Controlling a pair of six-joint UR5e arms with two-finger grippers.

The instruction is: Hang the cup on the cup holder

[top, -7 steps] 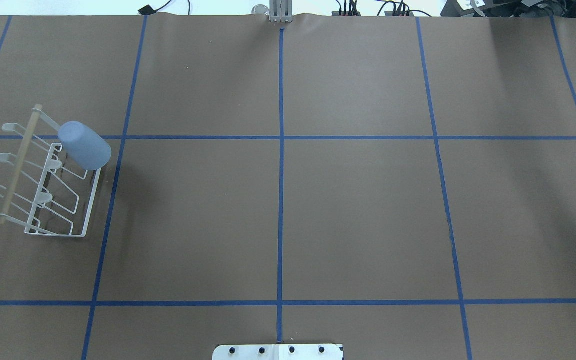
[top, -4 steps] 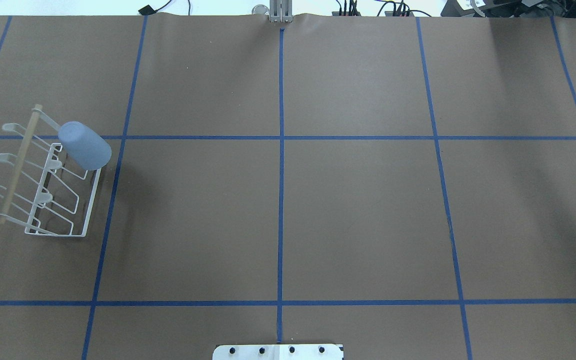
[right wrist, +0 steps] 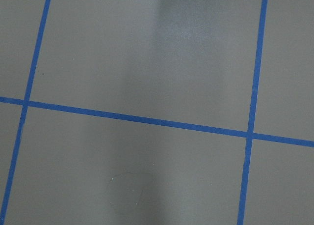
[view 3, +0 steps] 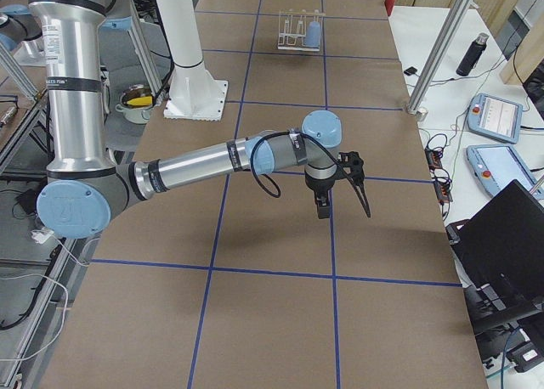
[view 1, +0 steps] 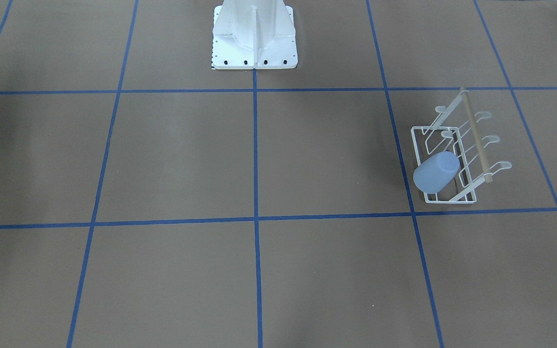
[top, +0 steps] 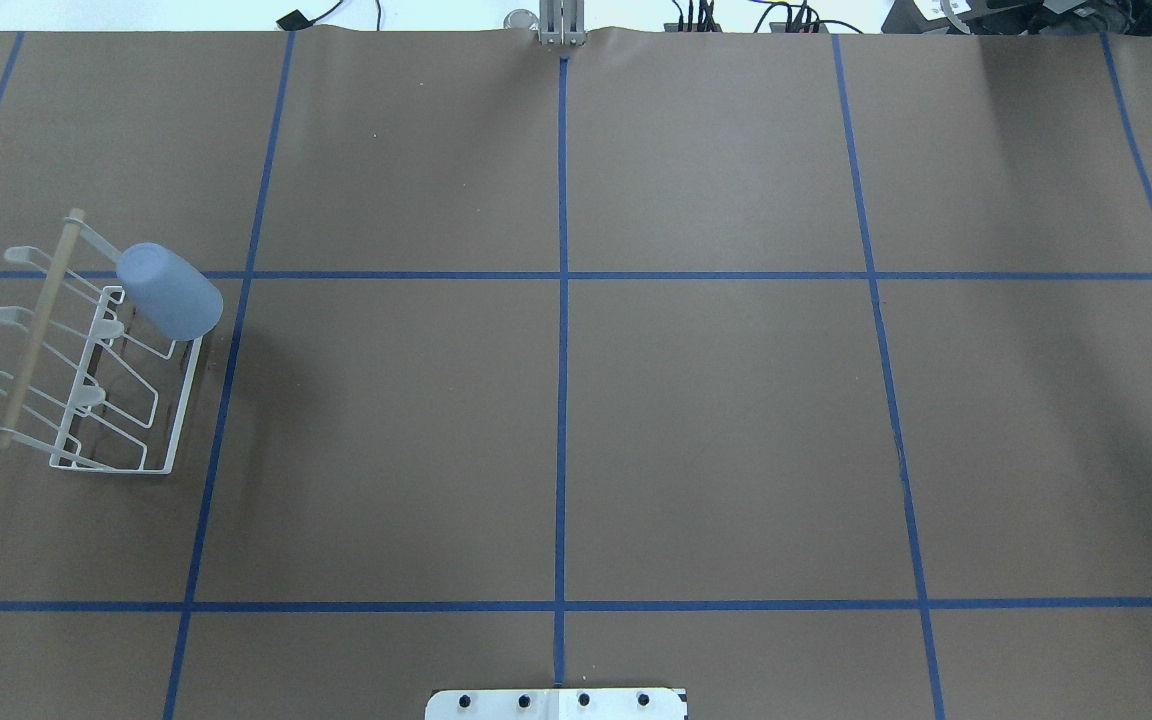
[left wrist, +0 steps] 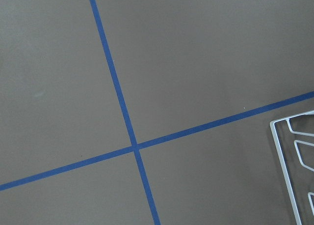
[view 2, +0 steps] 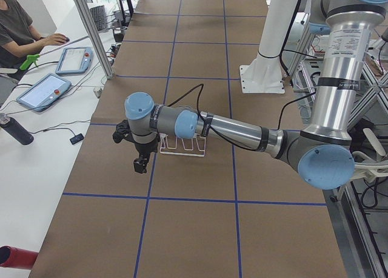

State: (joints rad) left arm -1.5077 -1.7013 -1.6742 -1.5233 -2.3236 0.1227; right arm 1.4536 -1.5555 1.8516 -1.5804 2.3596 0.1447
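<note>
- Across the last second of the overhead view nothing shifts. The cup (top: pixel 171 292) stays tilted, mouth down, over an end prong of the cup holder (top: pixel 36 335), with nothing gripping it.
- I judge the hanging done; what remains for me is to keep clear of it.
- My left gripper (view 2: pixel 140 162) points down just beside the cup holder, arm stretched high over the table (top: pixel 716 420). Whether it is spread or pressed together, I cannot tell.
- My right gripper (view 3: pixel 340 204) hangs over the brown paper, well apart from the cup holder — I cannot tell its state either.
</note>
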